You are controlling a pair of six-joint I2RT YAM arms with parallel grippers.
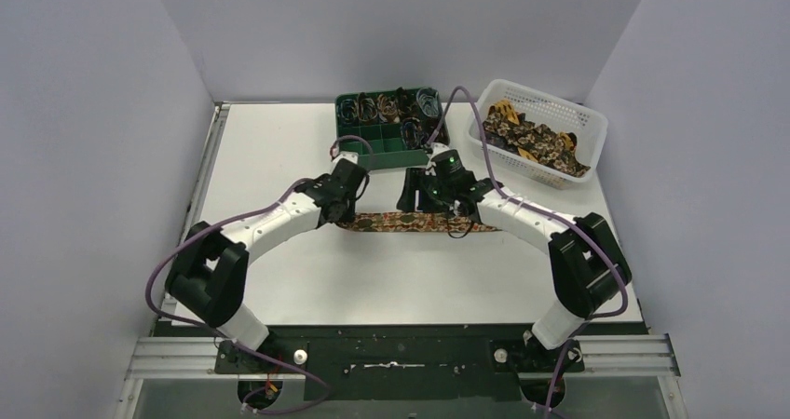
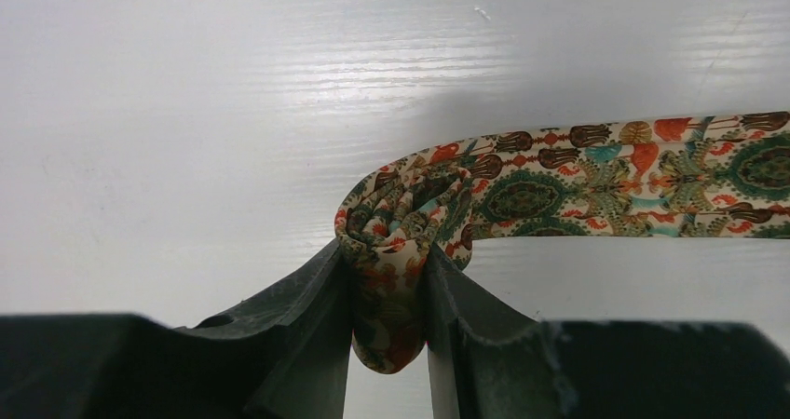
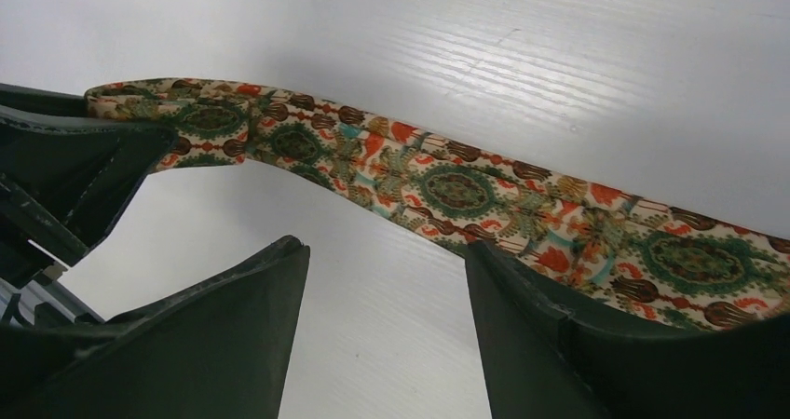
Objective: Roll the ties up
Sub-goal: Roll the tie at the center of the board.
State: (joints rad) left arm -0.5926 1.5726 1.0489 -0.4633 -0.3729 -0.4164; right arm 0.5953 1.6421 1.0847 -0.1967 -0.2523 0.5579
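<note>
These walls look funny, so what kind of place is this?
Probably a robot test booth, not a home: plain panels box in a white table, a left arm and right arm are bolted at its edge, and a basket holds patterned ties.

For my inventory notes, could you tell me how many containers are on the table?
2: a green tray at the far centre, a white basket at the far right; none seems hidden.

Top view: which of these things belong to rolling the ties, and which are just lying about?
Job:
- flat tie, its coiled end pinched by the left fingers
- right fingers, open near it
- spare ties in the white basket

Lying about:
- thin wire-like loops in the green tray
</note>
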